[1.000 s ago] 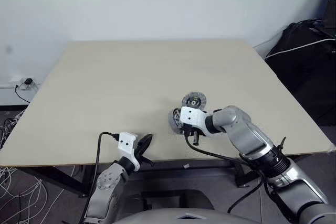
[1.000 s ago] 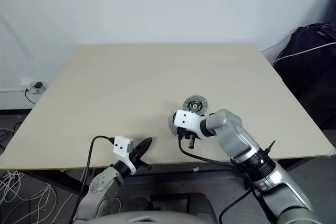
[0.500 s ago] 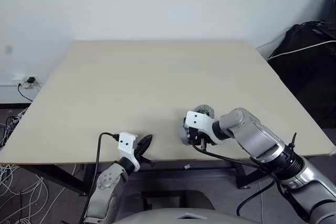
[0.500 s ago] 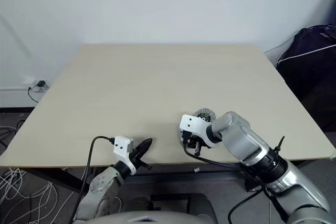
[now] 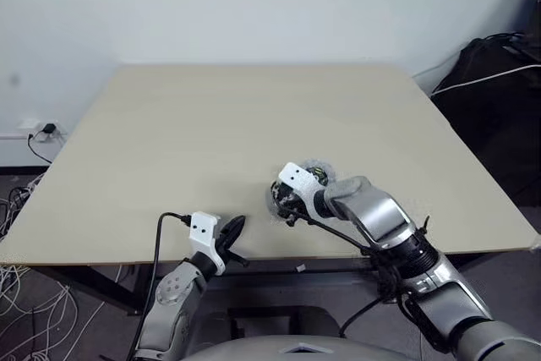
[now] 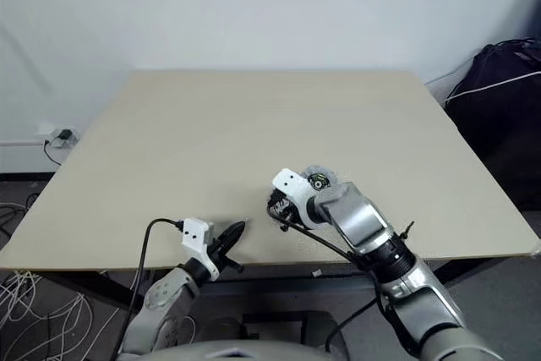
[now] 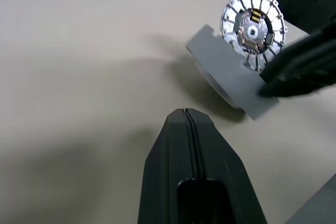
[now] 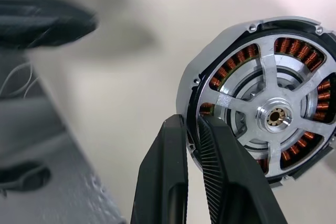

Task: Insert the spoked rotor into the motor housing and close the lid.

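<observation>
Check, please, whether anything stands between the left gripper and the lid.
Yes: the right gripper, pinching the rim of the motor housing, stands between the left gripper and the lid.

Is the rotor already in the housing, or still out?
In. The spoked rotor sits inside the motor housing, copper windings showing between its spokes. The right gripper pinches the housing's rim.

on the flat wooden table [image 5: 211,133], the round copper-wound motor housing [image 8: 262,114] sits near the front edge, with the spoked rotor [image 8: 277,115] in it. the ribbed round metal lid [image 7: 253,30] lies just behind.
</observation>
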Robot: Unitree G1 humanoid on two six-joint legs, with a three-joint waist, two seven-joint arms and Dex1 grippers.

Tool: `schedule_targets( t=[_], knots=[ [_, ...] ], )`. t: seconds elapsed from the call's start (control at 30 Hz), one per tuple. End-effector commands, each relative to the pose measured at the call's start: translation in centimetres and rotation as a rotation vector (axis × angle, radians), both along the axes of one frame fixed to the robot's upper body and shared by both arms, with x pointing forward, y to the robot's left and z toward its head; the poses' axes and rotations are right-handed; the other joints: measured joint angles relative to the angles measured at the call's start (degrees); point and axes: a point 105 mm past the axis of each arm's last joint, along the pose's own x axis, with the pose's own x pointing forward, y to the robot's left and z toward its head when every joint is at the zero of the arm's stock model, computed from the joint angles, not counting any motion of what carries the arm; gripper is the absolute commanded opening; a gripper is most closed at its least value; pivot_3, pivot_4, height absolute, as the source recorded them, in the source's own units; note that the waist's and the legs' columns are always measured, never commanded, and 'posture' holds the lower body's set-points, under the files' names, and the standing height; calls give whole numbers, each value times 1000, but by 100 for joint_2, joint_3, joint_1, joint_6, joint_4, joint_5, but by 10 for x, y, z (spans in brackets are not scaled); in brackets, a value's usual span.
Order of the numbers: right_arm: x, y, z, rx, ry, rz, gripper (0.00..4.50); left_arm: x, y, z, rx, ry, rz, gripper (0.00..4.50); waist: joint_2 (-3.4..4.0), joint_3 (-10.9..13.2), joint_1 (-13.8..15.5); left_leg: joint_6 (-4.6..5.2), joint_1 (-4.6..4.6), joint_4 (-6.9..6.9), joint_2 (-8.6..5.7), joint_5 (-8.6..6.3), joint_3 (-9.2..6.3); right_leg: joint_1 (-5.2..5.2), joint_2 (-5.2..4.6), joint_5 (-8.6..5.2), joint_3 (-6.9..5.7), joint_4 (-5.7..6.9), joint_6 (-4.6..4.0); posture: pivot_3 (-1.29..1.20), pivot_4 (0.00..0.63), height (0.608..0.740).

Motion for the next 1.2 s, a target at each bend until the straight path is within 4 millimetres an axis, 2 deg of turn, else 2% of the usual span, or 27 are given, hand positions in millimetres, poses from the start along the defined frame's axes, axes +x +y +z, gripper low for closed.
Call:
schedule_targets(
  t=[0.03,0.23,0.73,1.07,1.2],
  knots=[
    [17,4,19,37,-75,-48,122,3,0,7,-12,-28,3,0,1,0,-11,0,0,0,0,0,0,0,0,0,0,1,0,0,0,740],
    [17,10,13,48,-53,-67,122,2,1,8,-9,-26,8,0,1,0,-15,0,0,0,0,0,0,0,1,1,-1,0,2,0,0,740],
    [18,22,18,107,-68,-61,122,3,0,7,-13,-21,1,0,2,0,-65,0,0,0,1,0,-1,0,1,4,0,2,7,0,0,740],
    [17,31,22,128,-84,-38,3243,2,1,8,-12,-20,3,0,2,-1,-65,0,6,0,1,0,-1,5,1,3,0,2,6,0,0,740],
    [14,37,33,145,-166,60,3243,2,1,8,-12,-19,2,0,2,-1,-65,0,6,0,1,0,-1,4,1,3,0,2,7,0,0,740]
  ],
)
